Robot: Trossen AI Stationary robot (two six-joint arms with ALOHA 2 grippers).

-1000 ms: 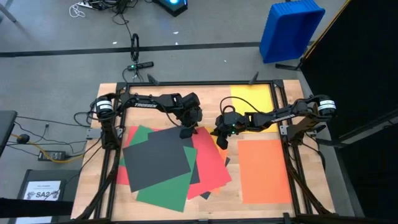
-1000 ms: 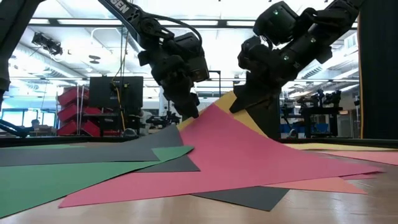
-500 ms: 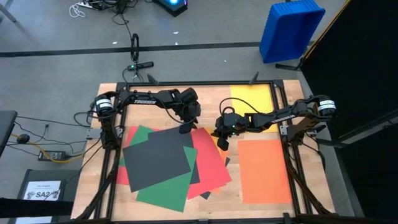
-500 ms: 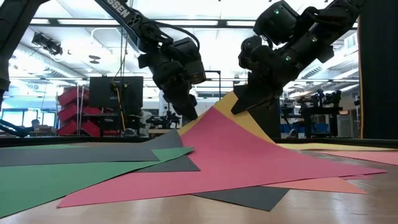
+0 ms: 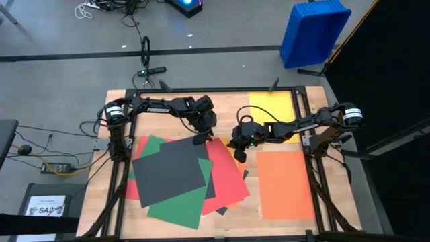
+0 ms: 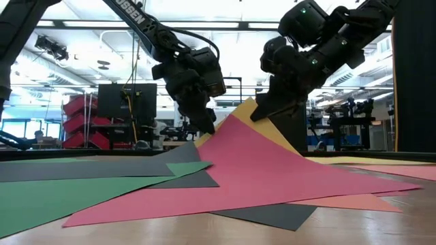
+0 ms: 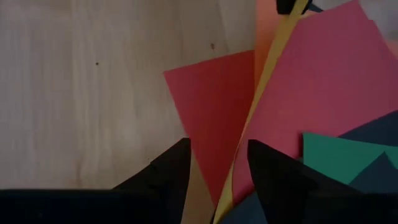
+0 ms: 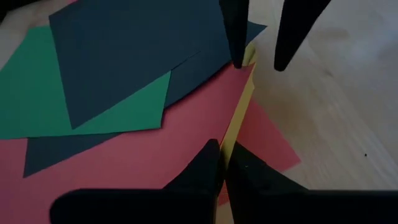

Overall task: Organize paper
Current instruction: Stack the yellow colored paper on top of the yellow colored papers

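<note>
While both arms reach inward over the table point(image 5: 94, 202), the paper point(image 5: 175, 175) lies fanned at centre, an orange sheet point(image 5: 285, 185) apart. The right gripper point(image 5: 238, 149) pinches a lifted yellow sheet point(image 6: 253, 109), visible from the low view; the left gripper point(image 5: 199, 139) hangs spread beside it.

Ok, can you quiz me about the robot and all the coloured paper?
1. True or false: the left end effector is open.
2. What does the right end effector pinch? A green sheet, B yellow sheet, C black sheet.
3. Fill in: the top sheet of the pile is coloured ___.
Key: 1 true; 2 B; 3 dark grey.
</note>
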